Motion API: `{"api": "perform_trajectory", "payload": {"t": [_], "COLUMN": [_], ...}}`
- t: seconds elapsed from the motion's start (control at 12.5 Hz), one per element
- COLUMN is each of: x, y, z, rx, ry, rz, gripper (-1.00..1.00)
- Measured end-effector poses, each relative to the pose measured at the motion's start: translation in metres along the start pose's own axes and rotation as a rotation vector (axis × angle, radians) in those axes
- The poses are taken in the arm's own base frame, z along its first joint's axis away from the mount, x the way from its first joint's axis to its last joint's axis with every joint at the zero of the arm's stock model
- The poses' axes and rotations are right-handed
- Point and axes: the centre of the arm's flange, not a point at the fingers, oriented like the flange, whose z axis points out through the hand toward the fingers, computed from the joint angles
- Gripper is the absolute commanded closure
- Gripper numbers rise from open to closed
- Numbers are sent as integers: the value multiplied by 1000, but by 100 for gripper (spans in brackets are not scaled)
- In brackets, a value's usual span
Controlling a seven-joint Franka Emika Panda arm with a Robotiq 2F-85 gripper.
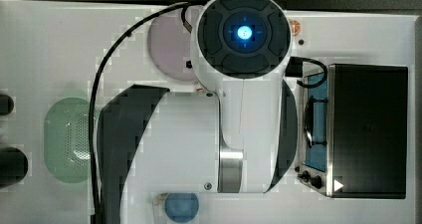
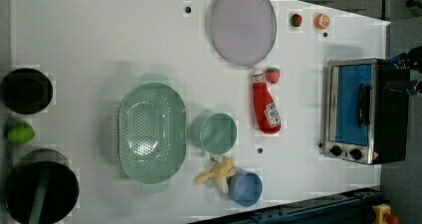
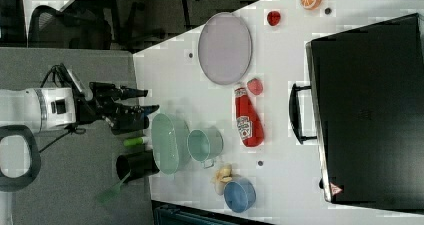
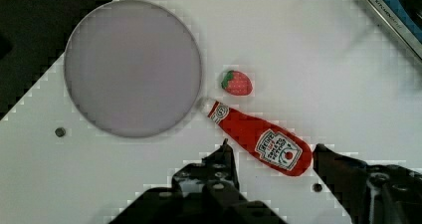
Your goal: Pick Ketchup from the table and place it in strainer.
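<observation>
Lying flat on the bench (image 2: pixel 99 35), the Ketchup (image 2: pixel 265 109) sits between the grey-lilac plate (image 2: pixel 243 25) and the toaster oven (image 2: pixel 356 112), its white cap just beside the plate's rim and a strawberry (image 2: pixel 272 74), its fat base pointing away from the plate along the oven's front. In the wrist view the tool (image 4: pixel 271 157) hangs above the bench with its fingers spread and nothing between them, and the bottle's base (image 4: pixel 278 152) falls in the gap while the neck runs out slantwise toward the plate. The long axis therefore lies oblique to the line between the fingers, so I judge the wrist needs a turn before descending, so the fingers close across the body, not along it. The strainer (image 2: pixel 152 132) stands well apart from the bottle, toward the bench's opposite side, with a teal cup (image 2: pixel 218 133) between them; its perforated bottom is bare. The teal cup and the blue cup (image 2: pixel 245 187) look empty too, and a banana (image 2: pixel 217 173) leans against the blue one. The plate holds nothing.
</observation>
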Motion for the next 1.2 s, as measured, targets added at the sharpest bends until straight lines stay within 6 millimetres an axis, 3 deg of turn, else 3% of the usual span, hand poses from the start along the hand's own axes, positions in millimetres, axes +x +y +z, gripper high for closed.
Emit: {"api": "perform_trajectory", "payload": {"t": [0.16, 0.24, 0.48, 0.64, 0.8, 0.88, 1.2], "x": [-25, -33, -36, -33, -30, -29, -35], "y": [29, 41, 55, 52, 45, 42, 37], "z": [2, -8, -36, -28, 3, 29, 150], "rx": [-63, -64, -12, -1, -3, -15, -88], "ry": [-90, -75, -1, 13, 10, -11, -127], "rz": [16, 23, 40, 38, 20, -1, -265], "gripper": [-81, -100, -100, -100, -100, -100, -100]}}
